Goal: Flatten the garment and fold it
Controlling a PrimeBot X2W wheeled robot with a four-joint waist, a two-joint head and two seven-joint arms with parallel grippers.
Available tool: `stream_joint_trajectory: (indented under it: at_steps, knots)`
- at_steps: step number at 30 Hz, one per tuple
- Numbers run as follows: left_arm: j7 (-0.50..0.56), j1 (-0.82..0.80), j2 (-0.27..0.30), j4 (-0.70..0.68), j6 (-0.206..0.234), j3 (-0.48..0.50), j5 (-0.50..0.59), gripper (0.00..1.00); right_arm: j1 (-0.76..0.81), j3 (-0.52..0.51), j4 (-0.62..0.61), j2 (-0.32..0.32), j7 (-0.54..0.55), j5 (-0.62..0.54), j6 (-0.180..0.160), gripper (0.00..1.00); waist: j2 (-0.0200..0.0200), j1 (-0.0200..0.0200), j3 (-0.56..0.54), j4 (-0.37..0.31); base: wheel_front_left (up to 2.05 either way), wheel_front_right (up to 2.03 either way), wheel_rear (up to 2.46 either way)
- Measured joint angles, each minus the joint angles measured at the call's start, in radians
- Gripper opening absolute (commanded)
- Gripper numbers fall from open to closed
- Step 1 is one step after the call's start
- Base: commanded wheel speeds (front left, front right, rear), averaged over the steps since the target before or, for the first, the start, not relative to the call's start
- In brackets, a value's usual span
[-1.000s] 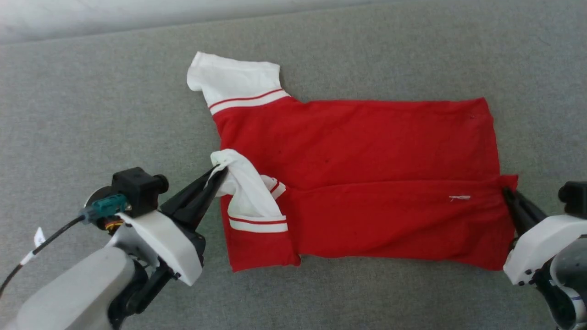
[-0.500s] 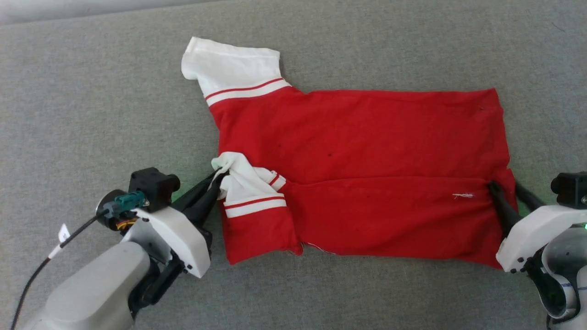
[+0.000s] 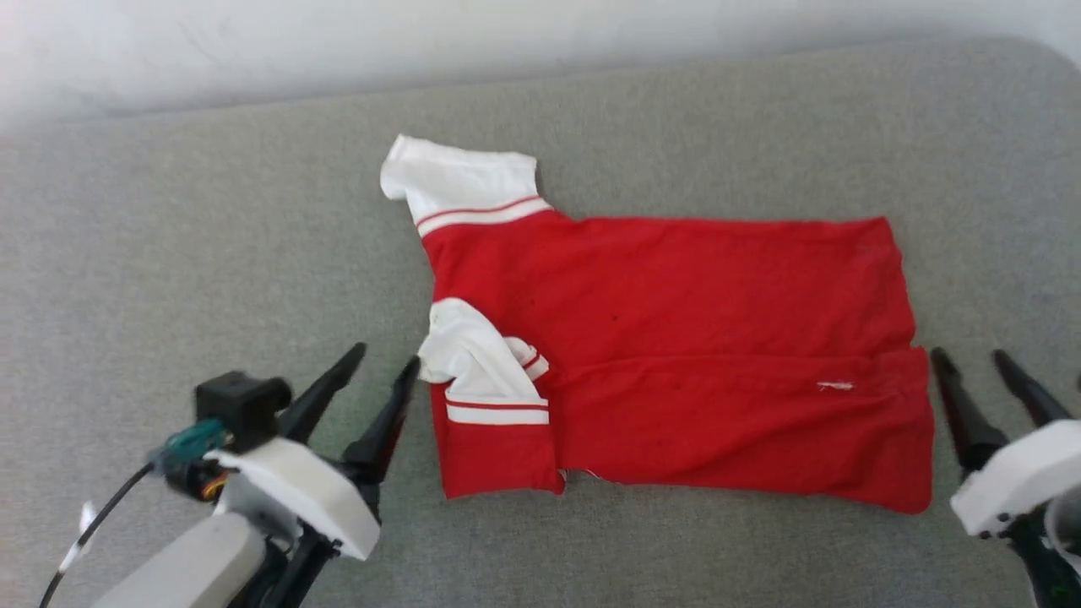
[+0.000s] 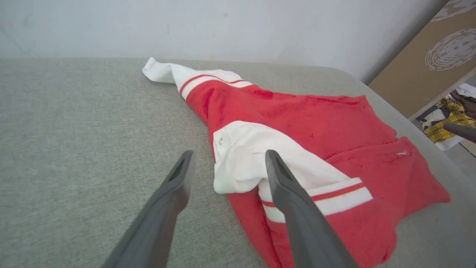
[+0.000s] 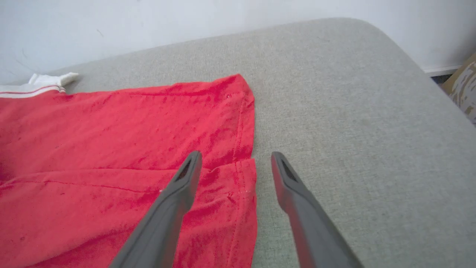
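Observation:
The red garment lies spread on the grey cushioned surface, its near long edge folded over onto the middle. One white sleeve sticks out at the far left. The other white sleeve lies folded on top of the red cloth. My left gripper stands open just left of that folded sleeve, holding nothing. In the left wrist view its fingers straddle the sleeve's edge from above. My right gripper is open beside the hem, its left finger over the cloth.
A white wall runs behind the surface. The surface's rounded right corner drops off to the floor. Beyond it, in the left wrist view, stand a brown board and a pile of checked clothes.
Both grippers have opened and let go of the garment: the left released the white sleeve, the right the hem. Both have drawn back a little. The head camera has shifted.

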Motion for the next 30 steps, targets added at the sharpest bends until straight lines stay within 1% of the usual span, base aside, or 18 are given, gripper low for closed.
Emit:
stream_joint_trajectory:
  at_steps: [3, 5, 6, 7, 9, 10, 11, 15, 17, 19, 21, 23, 26, 30]
  knots:
    - [-0.013, 0.073, 0.007, -0.068, 0.075, 0.085, 0.029, 1.00, 0.034, -0.056, -0.057, 0.038, -0.053, -0.040, 0.000, 1.00, 0.0000, -0.0001, -0.042, 0.004, 0.00, 0.00, 0.00]
    - [-0.014, 0.129, -0.018, -0.134, 0.117, 0.190, 0.093, 1.00, 0.056, -0.084, -0.088, 0.071, -0.111, -0.076, 0.000, 1.00, 0.0000, -0.0001, -0.068, 0.006, 0.00, 0.00, 0.00]
    - [-0.015, 0.160, -0.045, -0.169, 0.129, 0.252, 0.128, 1.00, 0.069, -0.090, -0.100, 0.084, -0.138, -0.089, 0.000, 1.00, 0.0000, -0.0001, -0.080, 0.008, 0.00, 0.00, 0.00]
    - [-0.015, 0.193, -0.073, -0.201, 0.135, 0.300, 0.170, 1.00, 0.082, -0.100, -0.108, 0.100, -0.168, -0.099, 0.000, 1.00, 0.0000, -0.0001, -0.091, 0.010, 0.00, 0.00, 0.00]
    - [-0.015, 0.262, -0.103, -0.228, 0.133, 0.348, 0.271, 1.00, 0.107, -0.110, -0.113, 0.122, -0.222, -0.125, 0.000, 1.00, 0.0000, -0.0002, -0.111, 0.015, 0.00, 0.00, 0.00]
    - [-0.015, 0.301, -0.130, -0.238, 0.133, 0.380, 0.304, 1.00, 0.121, -0.109, -0.112, 0.127, -0.247, -0.143, 0.000, 1.00, 0.0000, -0.0001, -0.119, 0.017, 0.00, 0.00, 0.00]
    - [-0.015, 0.338, -0.170, -0.251, 0.133, 0.422, 0.326, 1.00, 0.132, -0.108, -0.109, 0.133, -0.273, -0.159, 0.000, 1.00, 0.0000, -0.0002, -0.127, 0.019, 0.00, 0.00, 0.00]
    - [-0.015, 0.463, -0.295, -0.260, 0.099, 0.504, 0.414, 1.00, 0.171, -0.103, -0.068, 0.141, -0.362, -0.199, 0.000, 1.00, 0.0000, -0.0001, -0.153, 0.027, 0.00, 0.00, 0.00]
    - [-0.015, 0.519, -0.347, -0.244, 0.077, 0.532, 0.450, 1.00, 0.191, -0.099, -0.033, 0.142, -0.391, -0.191, 0.000, 1.00, 0.0000, 0.0000, -0.164, 0.031, 0.00, 0.00, 0.00]
    - [-0.015, 0.560, -0.397, -0.225, 0.048, 0.558, 0.463, 1.00, 0.209, -0.097, 0.000, 0.142, -0.410, -0.167, 0.000, 1.00, 0.0000, 0.0000, -0.174, 0.035, 0.00, 0.00, 0.00]
    - [-0.015, 0.582, -0.435, -0.207, 0.014, 0.584, 0.472, 1.00, 0.219, -0.095, 0.023, 0.143, -0.423, -0.154, 0.000, 1.00, 0.0000, 0.0000, -0.181, 0.039, 0.00, 0.00, 0.00]
    - [-0.015, 0.588, -0.449, -0.184, -0.016, 0.598, 0.477, 1.00, 0.221, -0.092, 0.033, 0.143, -0.430, -0.155, 0.000, 1.00, 0.0000, 0.0000, -0.187, 0.043, 0.00, 0.00, 0.00]
    - [0.003, 0.582, -0.430, -0.146, -0.053, 0.589, 0.482, 1.00, 0.220, -0.093, 0.035, 0.143, -0.436, -0.166, 0.000, 1.00, 0.0000, 0.0000, -0.190, 0.046, 0.00, 0.00, 0.00]
    - [0.131, 0.496, -0.380, -0.141, -0.080, 0.559, 0.486, 1.00, 0.200, -0.093, 0.031, 0.143, -0.436, -0.176, 0.000, 1.00, 0.0000, 0.0002, -0.173, 0.047, 0.00, 0.00, 0.00]
